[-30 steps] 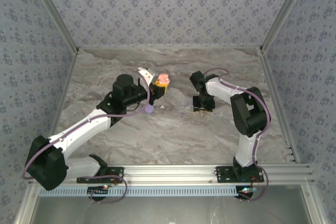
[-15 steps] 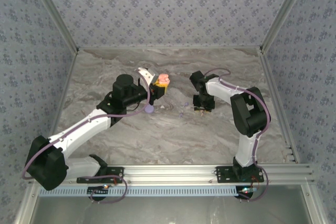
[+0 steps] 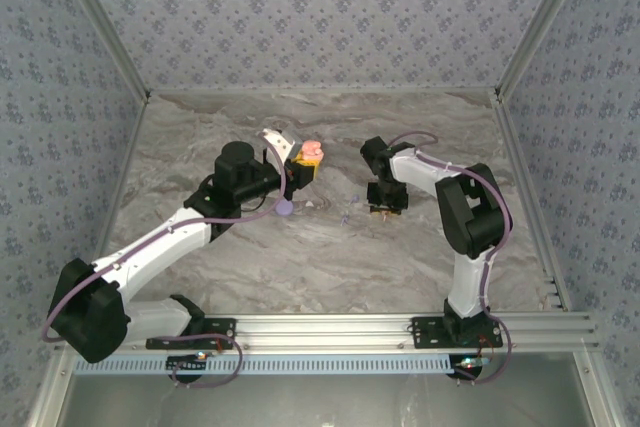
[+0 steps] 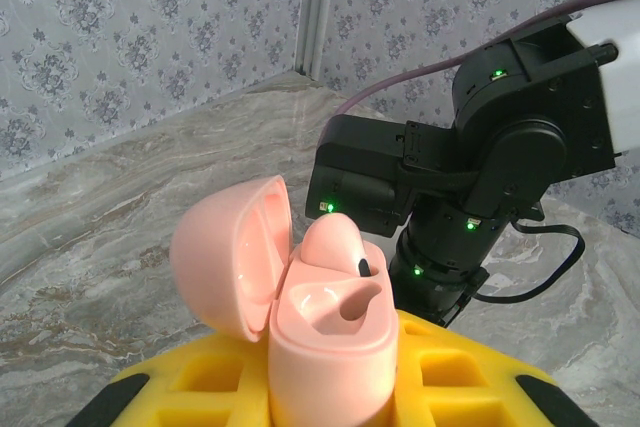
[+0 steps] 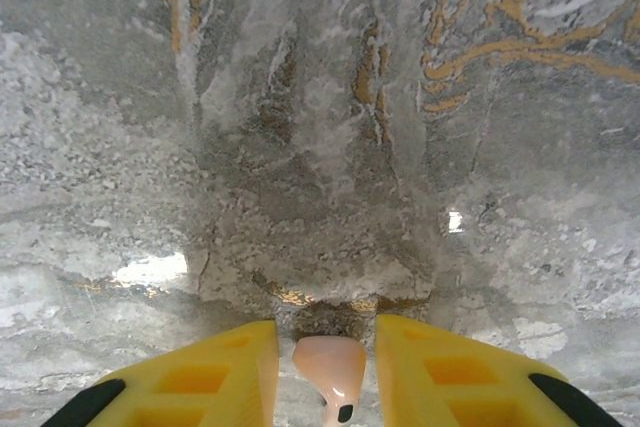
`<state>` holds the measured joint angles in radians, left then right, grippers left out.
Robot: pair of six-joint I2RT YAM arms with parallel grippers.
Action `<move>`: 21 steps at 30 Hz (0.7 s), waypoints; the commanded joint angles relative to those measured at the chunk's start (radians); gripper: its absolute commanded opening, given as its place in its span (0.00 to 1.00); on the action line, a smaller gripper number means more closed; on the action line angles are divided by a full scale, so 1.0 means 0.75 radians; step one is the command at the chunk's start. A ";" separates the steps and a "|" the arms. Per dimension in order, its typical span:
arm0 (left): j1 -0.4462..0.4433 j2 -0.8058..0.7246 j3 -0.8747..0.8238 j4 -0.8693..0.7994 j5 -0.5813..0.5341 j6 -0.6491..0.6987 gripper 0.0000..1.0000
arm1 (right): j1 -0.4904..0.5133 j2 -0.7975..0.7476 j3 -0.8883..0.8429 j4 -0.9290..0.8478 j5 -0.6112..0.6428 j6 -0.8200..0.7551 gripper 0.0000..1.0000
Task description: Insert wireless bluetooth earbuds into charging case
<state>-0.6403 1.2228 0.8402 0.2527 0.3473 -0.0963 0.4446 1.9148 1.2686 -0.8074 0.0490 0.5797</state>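
My left gripper is raised above the table and shut on the pink charging case. The case's lid is hinged open to the left. One pink earbud sits in the far socket, and the near socket is empty. My right gripper points down at the marble table. In the right wrist view a second pink earbud lies on the table between the yellow fingers. A narrow gap shows on each side of it, so the right gripper is open around it.
A lilac round disc lies on the table below the left gripper. Tiny pale specks lie just left of the right gripper. Patterned walls close off the back and both sides of the table.
The right wrist has come down slightly over the table. The left arm and the case have not moved.
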 commanded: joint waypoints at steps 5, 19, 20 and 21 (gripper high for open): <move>0.009 -0.011 0.014 -0.001 -0.003 0.017 0.23 | -0.013 0.052 -0.032 0.035 0.022 0.038 0.29; 0.010 -0.020 -0.001 0.002 -0.003 0.017 0.23 | -0.024 0.044 -0.047 0.059 0.045 -0.102 0.21; 0.009 -0.019 0.000 0.001 -0.003 0.018 0.23 | -0.025 0.038 -0.051 0.060 0.047 -0.116 0.21; 0.011 -0.019 -0.001 0.001 -0.003 0.017 0.23 | -0.023 0.030 -0.055 0.069 0.040 -0.135 0.21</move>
<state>-0.6403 1.2228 0.8402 0.2520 0.3470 -0.0940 0.4408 1.9141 1.2644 -0.7979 0.0490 0.5308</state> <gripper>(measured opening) 0.232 0.216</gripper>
